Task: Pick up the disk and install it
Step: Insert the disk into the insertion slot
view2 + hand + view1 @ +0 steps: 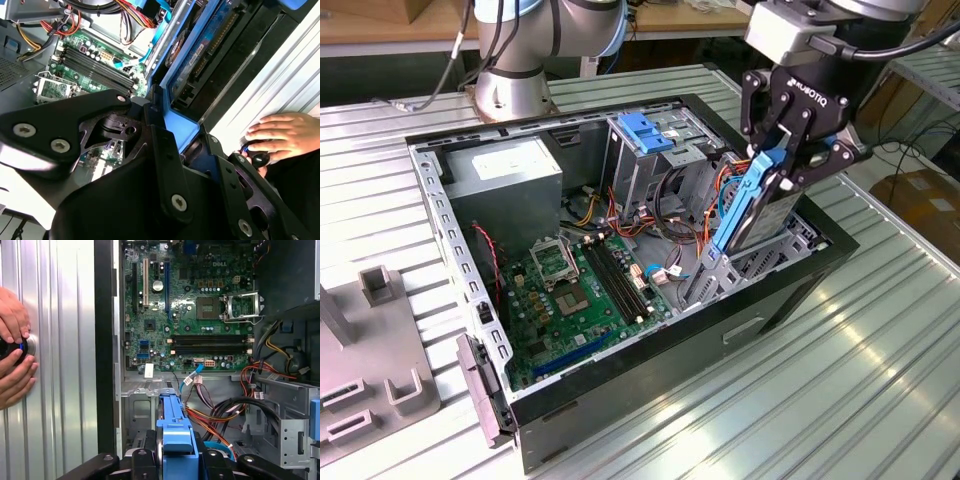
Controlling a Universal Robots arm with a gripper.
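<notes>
My gripper (792,160) is matt black with bright metal screws (24,130), and the disk (760,215) is dull silver metal in a smooth blue plastic frame (bit of a sheen on it). The table (880,340) is ribbed bare metal, pretty shiny.

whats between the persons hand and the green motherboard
In the first wrist view, a stretch of ribbed metal table and then the case's black side wall lie between the hand and the motherboard.

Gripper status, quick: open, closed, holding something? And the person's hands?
Gripper: shut on the disk, pointing down over the open case.
Person's hands: around a black knob.
</notes>
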